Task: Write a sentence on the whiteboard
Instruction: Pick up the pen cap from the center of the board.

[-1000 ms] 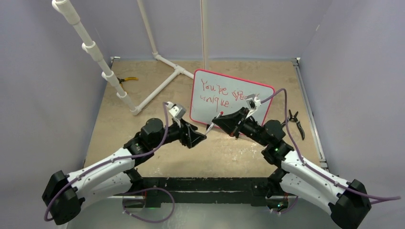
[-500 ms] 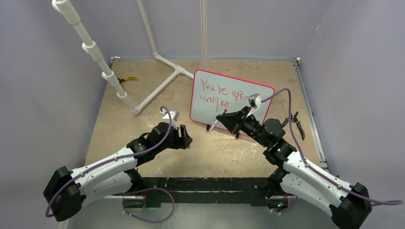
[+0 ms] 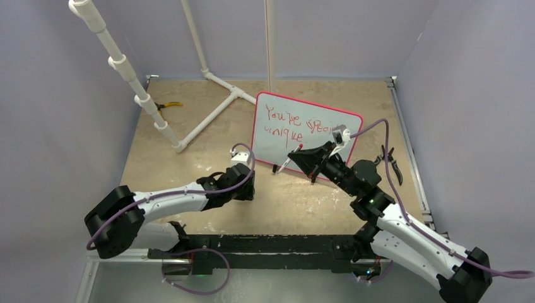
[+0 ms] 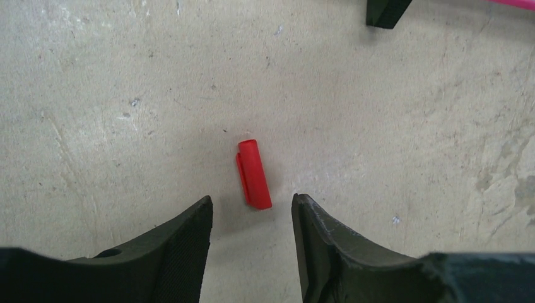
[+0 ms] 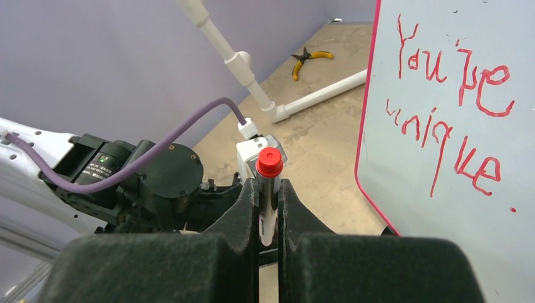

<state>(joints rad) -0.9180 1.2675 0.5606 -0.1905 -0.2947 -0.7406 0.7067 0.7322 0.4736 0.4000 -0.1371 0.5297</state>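
Note:
The whiteboard [image 3: 315, 144] stands tilted at the middle back, red-pink frame and black feet; it also shows in the right wrist view [image 5: 454, 82]. The sentence [image 3: 296, 120] is red lettering in two lines, "You're…" over "unique" [image 5: 441, 142]. My right gripper [image 3: 301, 158] is shut on a white marker [image 5: 268, 208] with a red end, held in front of the board's lower left. My left gripper [image 3: 245, 189] is open [image 4: 251, 202], low over the table, apart from a red cap [image 4: 253, 173] lying just ahead of its fingertips.
A white PVC pipe frame [image 3: 208, 120] stands at the back left. Yellow pliers [image 3: 169, 105] lie beside it. Black pliers [image 3: 391, 163] lie right of the board. A black board foot [image 4: 385, 9] is ahead of the left gripper. Purple walls enclose the table.
My left gripper has drawn back from the marker's tip and dropped low over the table. My right gripper, still holding the marker, has shifted slightly right toward the board.

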